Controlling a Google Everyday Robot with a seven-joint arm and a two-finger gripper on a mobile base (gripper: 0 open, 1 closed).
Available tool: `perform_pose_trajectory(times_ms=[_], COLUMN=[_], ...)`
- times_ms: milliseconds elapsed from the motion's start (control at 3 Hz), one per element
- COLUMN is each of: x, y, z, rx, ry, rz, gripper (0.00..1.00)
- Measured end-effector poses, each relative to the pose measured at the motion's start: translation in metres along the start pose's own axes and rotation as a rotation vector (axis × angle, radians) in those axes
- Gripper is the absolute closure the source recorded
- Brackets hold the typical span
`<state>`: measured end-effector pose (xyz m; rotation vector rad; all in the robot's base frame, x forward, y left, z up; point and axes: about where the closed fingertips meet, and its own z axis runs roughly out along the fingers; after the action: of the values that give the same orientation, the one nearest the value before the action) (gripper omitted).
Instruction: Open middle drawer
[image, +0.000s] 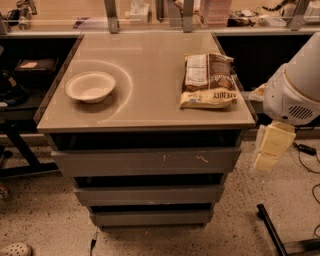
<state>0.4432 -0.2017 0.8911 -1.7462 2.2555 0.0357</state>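
Middle drawer (148, 194) closed, end effector (266, 159) to right

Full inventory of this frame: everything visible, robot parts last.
bowl: 1, white, left on the cabinet top
snack bag: 1, brown and yellow, right on the cabinet top
cabinet top: 1, beige, above the drawers
top drawer: 1, grey, white-scratched face, widest
middle drawer: 1, grey, plain face, between the other two
bottom drawer: 1, grey, narrowest, lowest
arm: 1, white, right edge
tool: 1, cream, hanging right of the top drawer, apart from it
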Motion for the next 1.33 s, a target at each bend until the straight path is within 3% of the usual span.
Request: perform_pose_trajectory(times_ms=[333,667,1000,1333], x=[-0.007,-0.030,-0.037,-0.035], y=[0.027,0.075,0.116,0.121], z=[0.023,0.086,0.156,0.164], rx=[-0.043,-0.144,-0.243,-0.246], ry=[-0.022,-0.118,-0.163,-0.158], rz=[0.020,0.078,0.146,0.149], gripper=[0.00,0.00,0.00,0.00])
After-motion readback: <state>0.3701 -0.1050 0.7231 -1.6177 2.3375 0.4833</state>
